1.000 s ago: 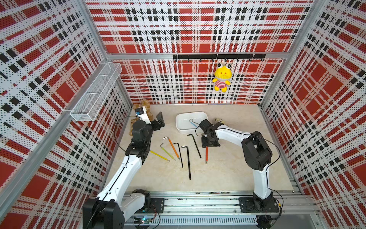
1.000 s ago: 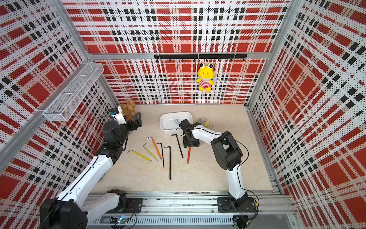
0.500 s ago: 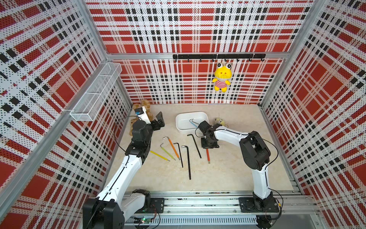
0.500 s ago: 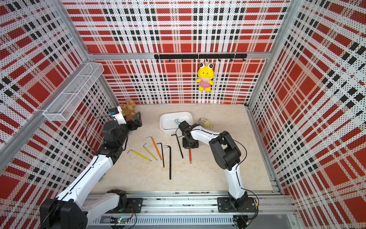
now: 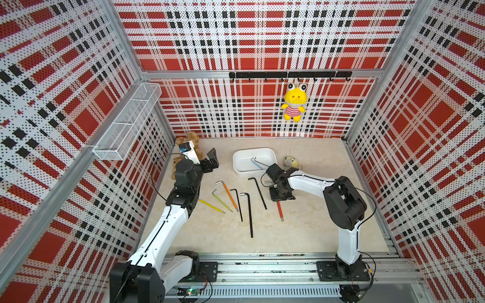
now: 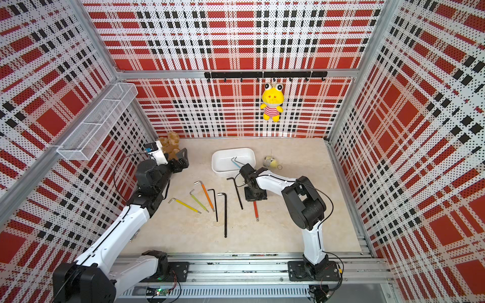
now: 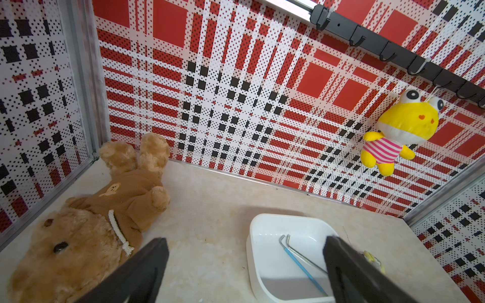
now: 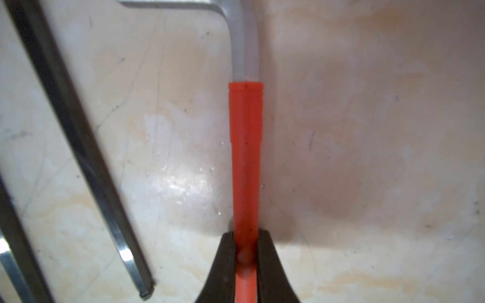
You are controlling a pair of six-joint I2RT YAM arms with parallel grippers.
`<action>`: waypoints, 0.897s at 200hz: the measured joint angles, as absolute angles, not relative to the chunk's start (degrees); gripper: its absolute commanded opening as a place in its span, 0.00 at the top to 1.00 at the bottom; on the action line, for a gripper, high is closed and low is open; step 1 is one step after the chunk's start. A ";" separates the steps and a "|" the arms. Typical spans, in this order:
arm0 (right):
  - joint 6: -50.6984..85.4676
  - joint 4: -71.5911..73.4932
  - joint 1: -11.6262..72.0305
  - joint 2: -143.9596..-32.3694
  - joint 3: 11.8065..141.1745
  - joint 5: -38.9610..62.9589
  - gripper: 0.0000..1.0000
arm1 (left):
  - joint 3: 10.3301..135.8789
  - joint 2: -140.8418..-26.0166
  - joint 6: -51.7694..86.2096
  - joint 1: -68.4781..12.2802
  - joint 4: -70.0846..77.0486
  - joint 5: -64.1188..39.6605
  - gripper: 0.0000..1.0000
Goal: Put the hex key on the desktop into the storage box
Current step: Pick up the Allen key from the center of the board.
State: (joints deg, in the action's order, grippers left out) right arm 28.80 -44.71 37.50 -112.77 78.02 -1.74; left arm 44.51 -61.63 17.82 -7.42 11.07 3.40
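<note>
Right end effector (image 8: 246,236): its two black fingers are pressed onto the red sleeve of the red hex key (image 8: 245,157), one on each side.
Red hex key: in the right wrist view its bare metal bend points away from the fingers. In both top views the far end of the sleeve (image 5: 279,208) sticks out from under the end effector toward the robot's base rail. Whether it is raised off the surface (image 8: 367,131) cannot be told.
Nearest neighbour: a black hex key (image 8: 78,131) lies just beside the red one, apart from it.
Storage box (image 5: 246,173): on the surface just behind the right end effector (image 5: 279,195), toward the back wall. A blue hex key (image 7: 301,265) and a silver hex key (image 7: 304,255) lie inside it.
Other keys on the surface: three black ones, the longest (image 5: 250,215) nearest the rail, then an orange key (image 5: 228,194), a green key (image 5: 221,200) and a yellow key (image 5: 211,206) further toward the left arm.
Left end effector (image 7: 244,242): fingers spread wide with nothing between them, raised near the back left corner and facing the storage box.
Surroundings: a brown plush bear (image 7: 105,223) lies in the back left corner and a small yellowish toy (image 5: 290,161) sits just beside the box. A yellow frog plush (image 5: 294,103) hangs from the hook rail, and a wire basket (image 5: 128,123) is mounted on the left wall.
</note>
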 measured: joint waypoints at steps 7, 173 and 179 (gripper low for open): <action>26.41 -45.17 37.50 -112.05 77.87 -1.69 1.00 | 44.51 -61.63 17.82 -7.42 11.07 3.40 0.01; -27.66 -41.34 33.80 -114.76 109.78 11.31 1.00 | 44.51 -61.43 17.96 -7.42 11.09 3.70 0.01; -28.29 -40.80 33.30 -116.92 111.96 11.94 1.00 | 44.51 -61.43 17.96 -7.42 11.07 3.77 0.01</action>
